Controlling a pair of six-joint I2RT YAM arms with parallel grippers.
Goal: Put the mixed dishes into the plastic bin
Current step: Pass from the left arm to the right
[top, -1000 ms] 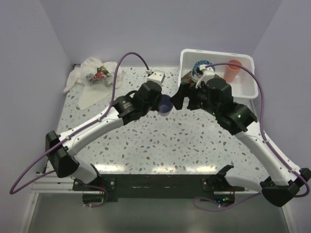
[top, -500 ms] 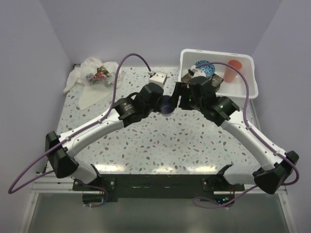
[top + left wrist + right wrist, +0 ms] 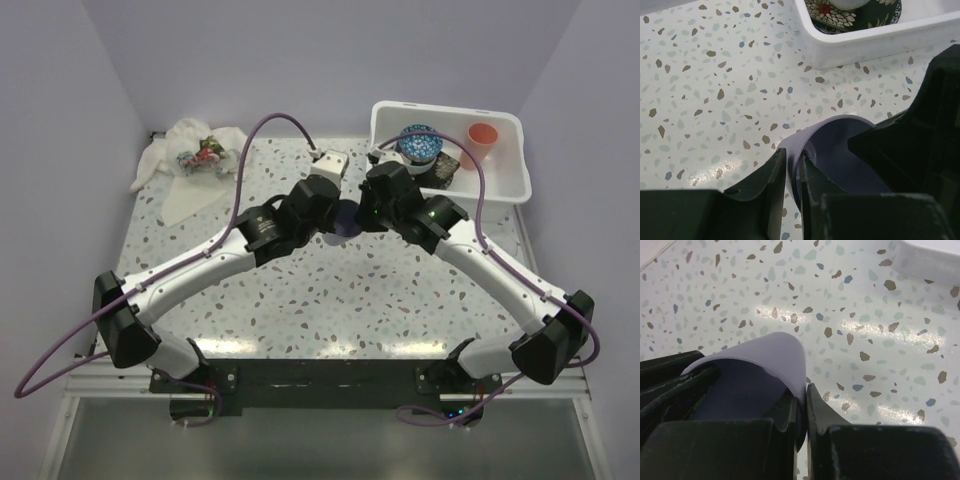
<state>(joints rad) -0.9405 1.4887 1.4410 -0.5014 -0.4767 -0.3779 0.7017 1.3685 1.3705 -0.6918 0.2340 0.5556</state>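
We're mid-handover: left gripper (image 3: 792, 167) & right gripper (image 3: 804, 395) are both pinching the purple cup (image 3: 343, 217) by its wall, jaws nearly closed, mid-table near the plastic bin (image 3: 500, 118). Blue-patterned bowl (image 3: 418, 143), dark floral plate (image 3: 880, 12) & orange cup (image 3: 482, 135) are sitting inside already; we're seeing only this cup left.

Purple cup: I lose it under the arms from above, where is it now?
In the top view the purple plastic cup is mid-table, off the near-left corner of the large white plastic bin, its rim pinched by the left claw and right claw.
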